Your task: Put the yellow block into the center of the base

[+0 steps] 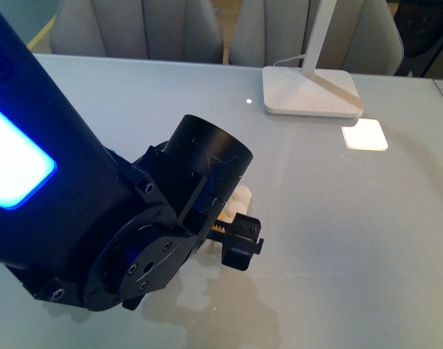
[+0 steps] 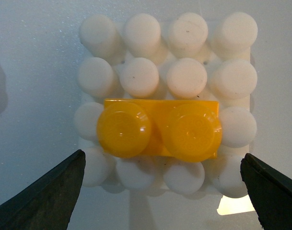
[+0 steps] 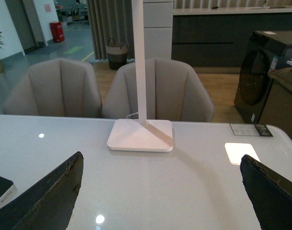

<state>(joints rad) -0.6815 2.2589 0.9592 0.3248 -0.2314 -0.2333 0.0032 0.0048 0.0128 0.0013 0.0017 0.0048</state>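
Directly under the left gripper [image 2: 160,179], whose two dark fingertips [image 2: 50,189] stand wide apart and hold nothing, the yellow block [image 2: 159,129] sits on the base [image 2: 136,76], over its middle studs, clear of both tips and centred between them. Its long axis runs across from one fingertip toward the other, two studs facing the wrist camera. Farther off, the right gripper [image 3: 160,191] hangs spread and empty over the table [image 3: 184,182], facing the lamp foot [image 3: 141,135] and chairs [image 3: 157,88]
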